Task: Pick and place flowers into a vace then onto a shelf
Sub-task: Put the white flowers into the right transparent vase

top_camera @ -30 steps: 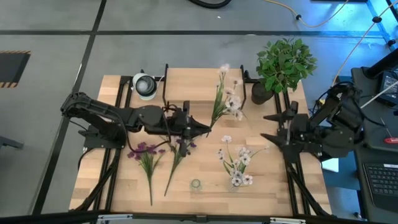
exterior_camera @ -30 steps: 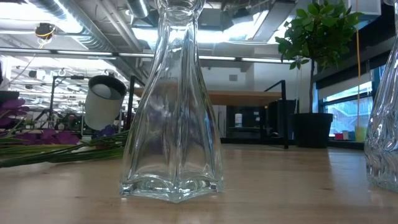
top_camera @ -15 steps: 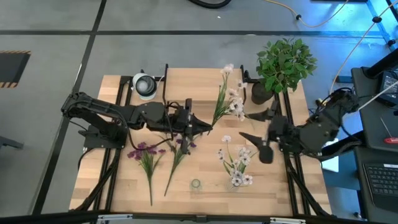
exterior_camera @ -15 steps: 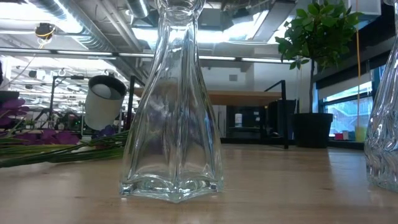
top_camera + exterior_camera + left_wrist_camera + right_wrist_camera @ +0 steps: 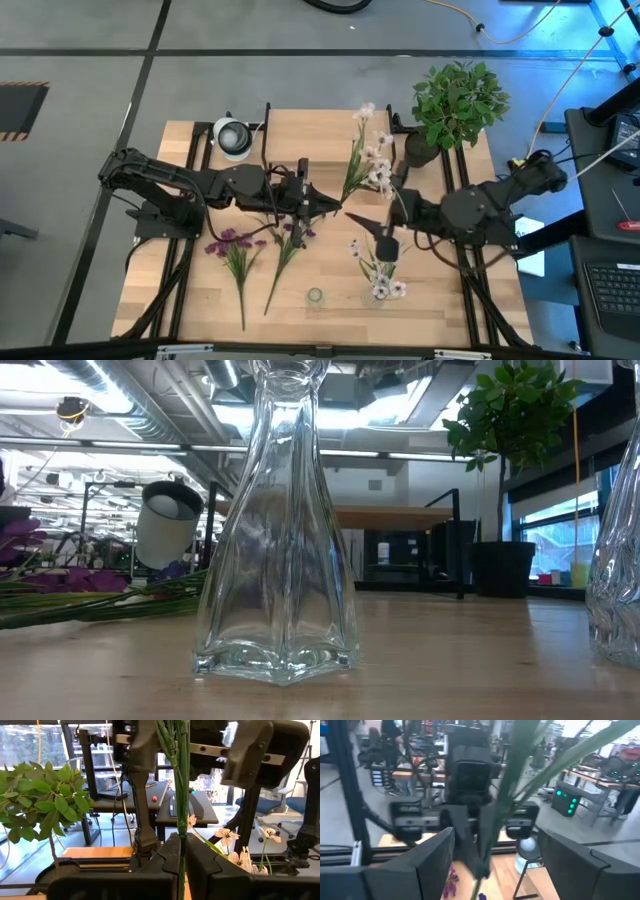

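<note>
Flowers: one pale-blossomed stem [image 5: 358, 160] hangs over the table's middle, its lower stalk clamped in the left gripper [image 5: 335, 207], fingers together on it. Right gripper [image 5: 382, 232] faces it just beside, fingers spread wide, stalk between them, not touching. Judged light, thin, whippy, blossoms fragile; grip the bare stalk.

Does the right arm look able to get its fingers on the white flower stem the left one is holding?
Probably yes. The left gripper is shut on the white flower stem, and the right gripper is open close beside it; the right wrist view shows the stalk running between its spread fingers, nothing in between.
</note>
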